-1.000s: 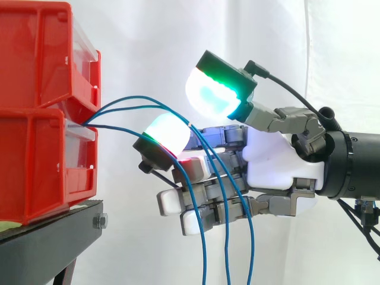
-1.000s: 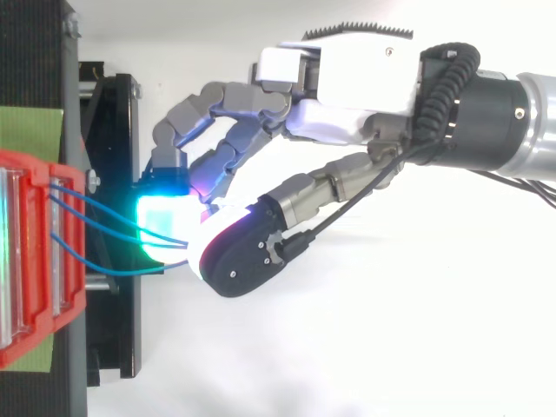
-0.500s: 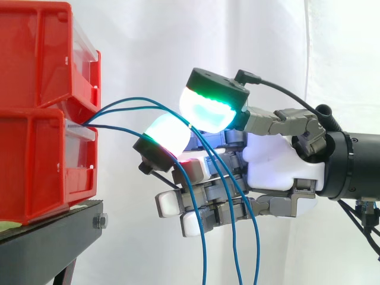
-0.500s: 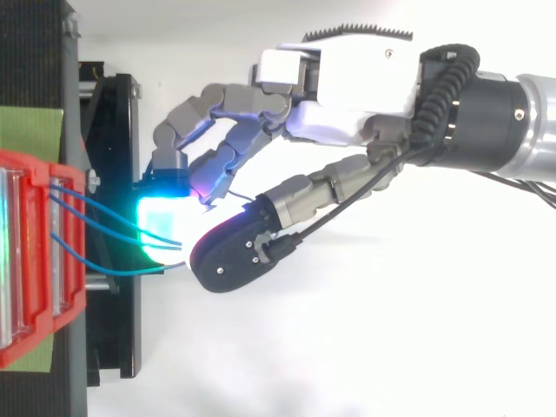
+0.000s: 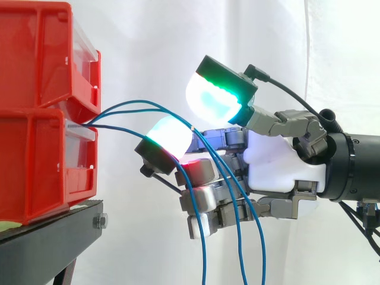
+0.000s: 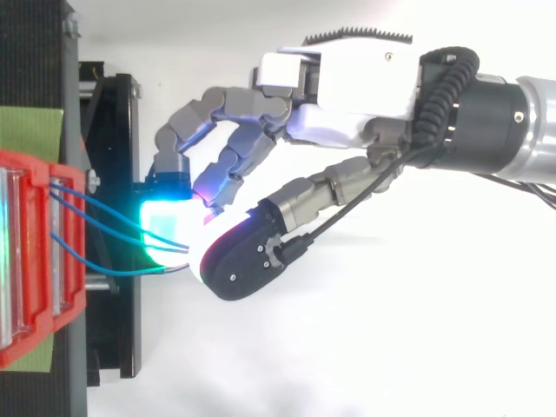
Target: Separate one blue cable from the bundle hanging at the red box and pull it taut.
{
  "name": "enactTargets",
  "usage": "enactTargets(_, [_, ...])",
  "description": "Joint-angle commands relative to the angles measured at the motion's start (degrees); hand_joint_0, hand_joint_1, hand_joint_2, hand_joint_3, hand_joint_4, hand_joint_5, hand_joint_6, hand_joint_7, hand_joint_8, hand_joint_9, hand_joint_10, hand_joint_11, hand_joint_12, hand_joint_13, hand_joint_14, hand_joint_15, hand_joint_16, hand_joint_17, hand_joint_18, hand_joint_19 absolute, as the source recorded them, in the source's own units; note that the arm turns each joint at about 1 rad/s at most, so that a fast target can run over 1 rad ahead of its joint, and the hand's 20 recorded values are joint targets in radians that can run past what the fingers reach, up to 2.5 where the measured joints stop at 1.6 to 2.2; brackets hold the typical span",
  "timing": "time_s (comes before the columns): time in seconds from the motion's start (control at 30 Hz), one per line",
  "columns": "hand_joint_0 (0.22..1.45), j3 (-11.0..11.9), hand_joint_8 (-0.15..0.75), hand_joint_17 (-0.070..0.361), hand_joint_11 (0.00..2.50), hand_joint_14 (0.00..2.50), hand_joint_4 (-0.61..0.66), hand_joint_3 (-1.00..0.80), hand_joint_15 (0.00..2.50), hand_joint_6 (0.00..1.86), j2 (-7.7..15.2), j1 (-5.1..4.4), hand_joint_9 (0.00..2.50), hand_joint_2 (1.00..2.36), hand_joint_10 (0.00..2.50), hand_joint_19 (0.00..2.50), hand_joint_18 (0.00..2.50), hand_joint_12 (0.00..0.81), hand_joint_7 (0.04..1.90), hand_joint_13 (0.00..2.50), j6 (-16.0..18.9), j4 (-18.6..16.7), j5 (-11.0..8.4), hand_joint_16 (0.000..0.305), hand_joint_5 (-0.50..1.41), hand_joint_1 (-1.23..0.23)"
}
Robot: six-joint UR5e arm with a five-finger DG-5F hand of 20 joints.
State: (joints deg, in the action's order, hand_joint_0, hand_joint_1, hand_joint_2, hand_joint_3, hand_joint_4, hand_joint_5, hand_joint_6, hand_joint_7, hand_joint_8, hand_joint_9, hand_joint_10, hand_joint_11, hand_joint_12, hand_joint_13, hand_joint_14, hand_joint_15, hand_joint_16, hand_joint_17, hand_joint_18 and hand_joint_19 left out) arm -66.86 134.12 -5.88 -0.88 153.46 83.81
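Blue cables (image 5: 136, 105), thin and glossy, arc from the red plastic bins (image 5: 35, 160) across the hand (image 5: 279, 166); we can't tell if it grips.

Red bins (image 5: 41, 119) — glossy moulded plastic, smooth, with clear plastic fronts. Stand (image 5: 59, 234): matt black, metal by its look, with 1 bright steel bolt (image 5: 100, 222). Blue cables (image 5: 203, 249): smooth, faintly shiny sheath. Hand (image 5: 279, 166) — palm shell of glossy white plastic, wrist housing satin black. Curtain (image 5: 148, 47): white cloth, matt.
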Motion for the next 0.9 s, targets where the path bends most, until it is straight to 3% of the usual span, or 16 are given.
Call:
enactTargets(0.0, [0.58,-0.02,0.351,0.117,1.41,0.02,0.17,-0.5,1.17,0.86,0.0,-0.01,0.97,1.0,0.0,0.7,0.73,0.395,0.89,1.03,0.0,0.0,0.04,0.052,-0.22,-0.71])
enactTargets(0.43, [0.59,-0.02,0.355,0.116,1.42,0.01,0.18,-0.5,1.5,0.86,0.0,-0.01,0.93,1.0,0.0,0.73,0.76,0.37,0.88,1.16,0.0,0.0,-0.05,0.051,-0.22,-0.73])
enactTargets(0.57, [0.59,-0.02,0.354,0.115,1.42,0.41,0.18,-0.5,1.43,0.86,0.0,-0.01,0.93,1.0,0.0,0.78,0.78,0.362,0.88,1.12,0.09,0.0,-0.05,0.051,-0.22,-0.73])
enactTargets(0.67, [0.59,-0.02,0.353,0.113,1.43,0.88,0.18,-0.5,1.33,0.86,0.0,-0.01,0.93,1.0,0.01,0.85,0.82,0.368,0.88,1.05,0.0,0.0,0.04,0.05,-0.22,-0.73])
enactTargets(0.87, [0.59,-0.02,0.358,0.112,1.41,1.16,0.18,-0.5,1.29,0.86,0.0,-0.01,0.91,1.0,0.05,0.9,0.86,0.362,0.87,0.99,0.0,0.0,0.04,0.05,-0.21,-0.73])
